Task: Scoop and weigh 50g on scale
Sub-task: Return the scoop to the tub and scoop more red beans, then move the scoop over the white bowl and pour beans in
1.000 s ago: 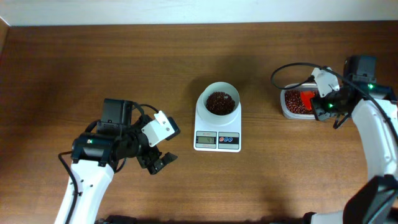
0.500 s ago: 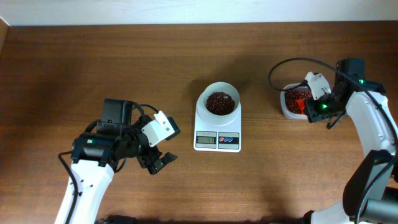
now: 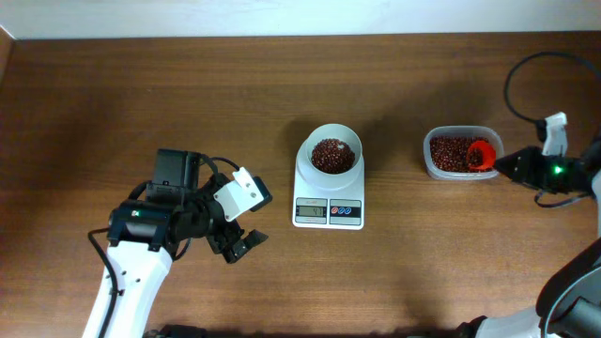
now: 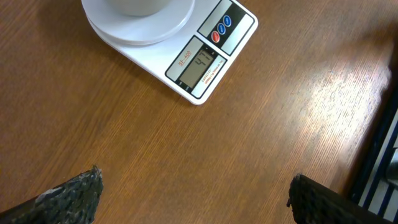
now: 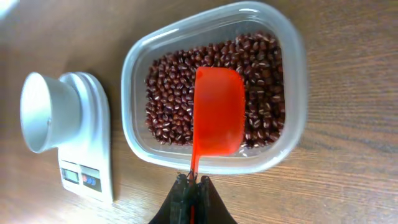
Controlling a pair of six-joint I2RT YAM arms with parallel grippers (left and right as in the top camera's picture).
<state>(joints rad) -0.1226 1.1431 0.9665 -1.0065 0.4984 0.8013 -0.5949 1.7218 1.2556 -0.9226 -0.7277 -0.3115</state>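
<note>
From overhead, the scale (image 3: 329, 199) is seen at the middle of the wooden surface (image 3: 141, 94), its white bowl (image 3: 330, 131) holding red-brown beans (image 3: 332, 155). Well to its left, the left end effector (image 3: 239, 242) is held wide open, with nothing gripped. To the right a clear tub (image 3: 426, 158) of beans is set, a red scoop (image 3: 482, 155) over its right end.

In the left wrist view, the scale's front is framed between spread fingertips (image 4: 68, 196); its digits are perhaps too blurred to be read.

In the right wrist view, the right end effector (image 5: 191, 198) is seen clamped on the scoop's thin handle, the scoop lying over the tub's beans.
</note>
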